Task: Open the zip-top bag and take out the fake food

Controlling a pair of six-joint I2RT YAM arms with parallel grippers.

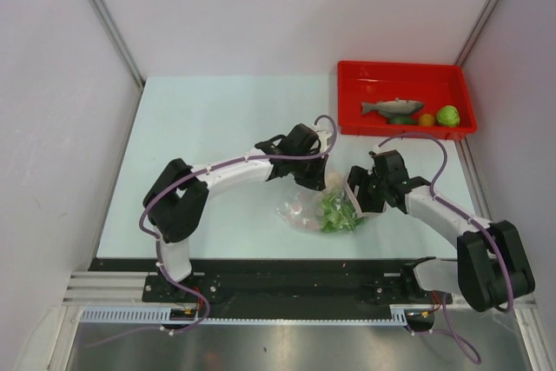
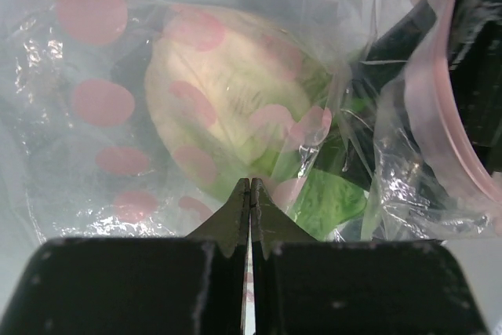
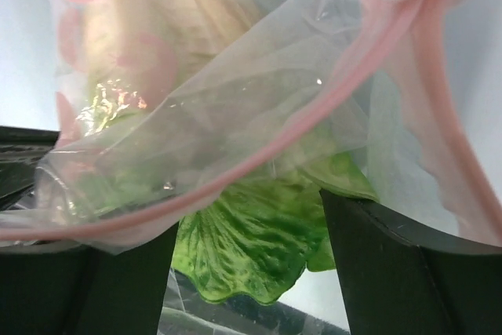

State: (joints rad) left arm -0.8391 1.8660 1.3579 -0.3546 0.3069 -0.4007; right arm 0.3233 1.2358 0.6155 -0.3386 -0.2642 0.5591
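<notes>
The zip-top bag (image 1: pixel 297 210) lies on the bench (image 1: pixel 217 128) between the two arms, with its pink zip strip (image 3: pixel 314 121) and mouth turned toward the right arm. A lettuce leaf (image 3: pixel 251 249) pokes out of that mouth, straight in between the right arm's jaws, which stand wide either side of it and grip nothing. The left arm's jaws are pressed shut over the middle of the bag; whether film is nipped there I cannot tell. The right arm looks the nearer for pulling the leaf

Top view: high above the near edge, looking down over the whole table (image 1: pixel 217 119). Wrist views: each pressed close to the zip-top bag (image 1: pixel 300 212), which all three views share.
</notes>
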